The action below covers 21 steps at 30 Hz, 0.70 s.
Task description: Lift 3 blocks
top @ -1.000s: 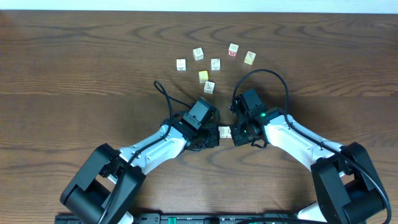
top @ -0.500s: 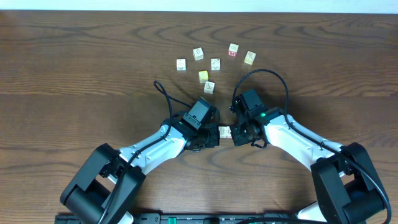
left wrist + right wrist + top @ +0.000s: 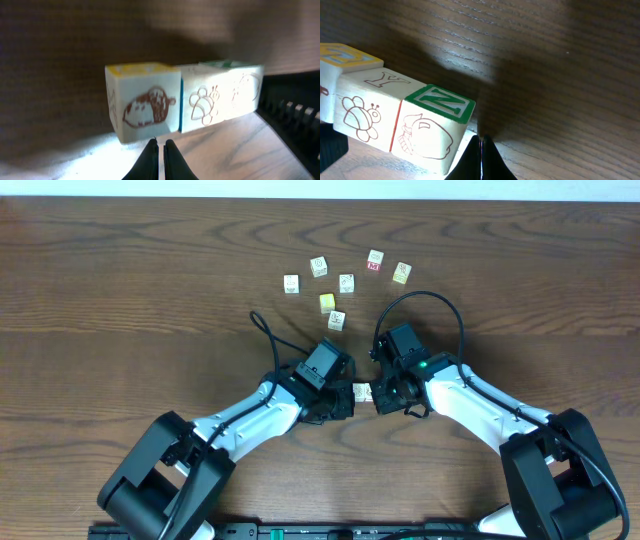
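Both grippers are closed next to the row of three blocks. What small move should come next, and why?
Probably raise both arms slowly together, pressing inward. The three blocks sit in one tight row; the shut left gripper and right gripper flank it from opposite sides, so only a squeeze can carry it. Whether it rests on the table, I cannot tell.

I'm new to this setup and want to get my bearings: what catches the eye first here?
A row of three pale wooden picture cubes, set face to face, sits mid-table, flanked by the shut left gripper and the shut right gripper. Beyond them, seven loose small wooden cubes lie scattered on the dark wooden table.
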### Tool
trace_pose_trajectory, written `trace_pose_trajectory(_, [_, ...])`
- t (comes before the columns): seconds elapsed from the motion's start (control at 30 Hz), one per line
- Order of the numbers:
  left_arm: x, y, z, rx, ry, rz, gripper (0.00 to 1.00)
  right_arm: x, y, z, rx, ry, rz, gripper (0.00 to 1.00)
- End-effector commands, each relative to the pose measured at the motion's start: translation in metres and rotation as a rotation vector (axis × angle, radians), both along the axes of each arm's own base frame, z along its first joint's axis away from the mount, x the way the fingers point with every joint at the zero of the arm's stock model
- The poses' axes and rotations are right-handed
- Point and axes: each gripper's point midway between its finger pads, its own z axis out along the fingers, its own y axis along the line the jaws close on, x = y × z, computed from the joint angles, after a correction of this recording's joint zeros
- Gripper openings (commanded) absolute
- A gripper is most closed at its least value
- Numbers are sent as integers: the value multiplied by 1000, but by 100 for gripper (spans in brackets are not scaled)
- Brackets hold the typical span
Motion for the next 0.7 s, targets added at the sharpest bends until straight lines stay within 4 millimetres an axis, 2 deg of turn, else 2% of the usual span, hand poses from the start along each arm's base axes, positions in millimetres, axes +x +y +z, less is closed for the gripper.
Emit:
trace_pose_trajectory(0.0, [-15,-2,-6,28,33,-42,7,2,-4,0,-15,-10,5,1])
trace_pose_trajectory(0.2, [-28,17,-12,147,48,-39,7,2,-4,0,-15,-10,5,1])
trace_pose_trajectory(0.37, [-23,35,12,201,-30,-2,7,2,-4,0,-15,-10,4,1])
trace_pose_trajectory(0.4, [-20,40,19,219,-57,11,8,2,-4,0,-15,-10,4,1])
trace_pose_trajectory(0.43, [-13,55,31,271,-123,47,7,2,-4,0,-15,-10,4,1])
trace_pose_trajectory(0.5, [-3,66,43,311,-195,85,7,2,-4,0,-14,-10,4,1])
trace_pose_trajectory(0.57, [6,70,52,314,-246,102,7,2,-4,0,-13,-9,-2,1])
trace_pose_trajectory(0.67, [20,70,54,294,-283,85,7,2,-4,0,-3,2,-55,1])
